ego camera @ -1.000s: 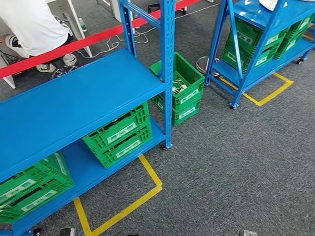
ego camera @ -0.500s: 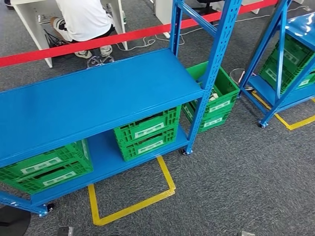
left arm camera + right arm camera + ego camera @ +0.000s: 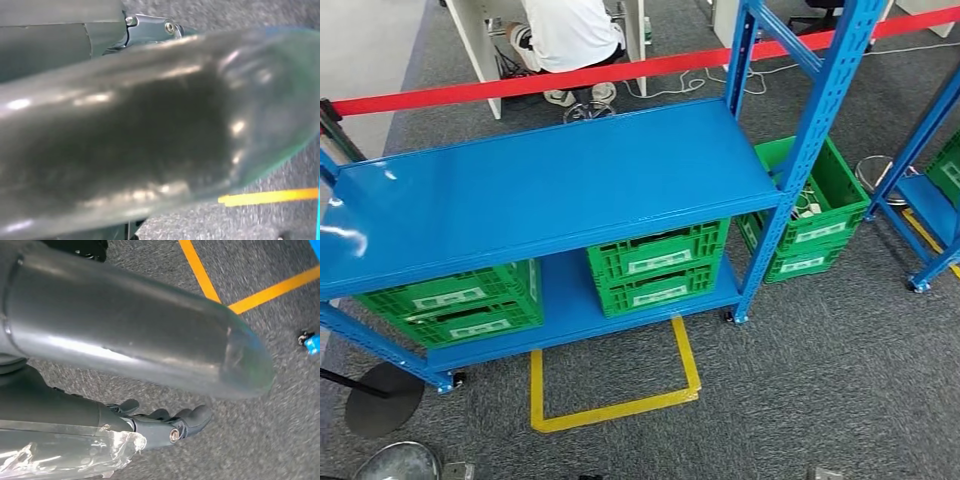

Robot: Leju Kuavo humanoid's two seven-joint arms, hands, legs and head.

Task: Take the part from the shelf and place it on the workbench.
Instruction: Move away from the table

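blue shelf (image 3: 546,190), green crates (image 3: 656,265), grey carpet (image 3: 818,380)

Head cam high, angled down at the shelf (image 3: 546,190). Both wrist cams low, close over carpet (image 3: 264,440); all three share the yellow tape (image 3: 622,408).

blue shelf (image 3: 546,185) | bare top board; lower board: four green crates (image 3: 656,265)

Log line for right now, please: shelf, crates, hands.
shelf: top board bare | crates: green, lower level | right hand: hangs over carpet, holds nothing | left hand: state unclear | part: not picked
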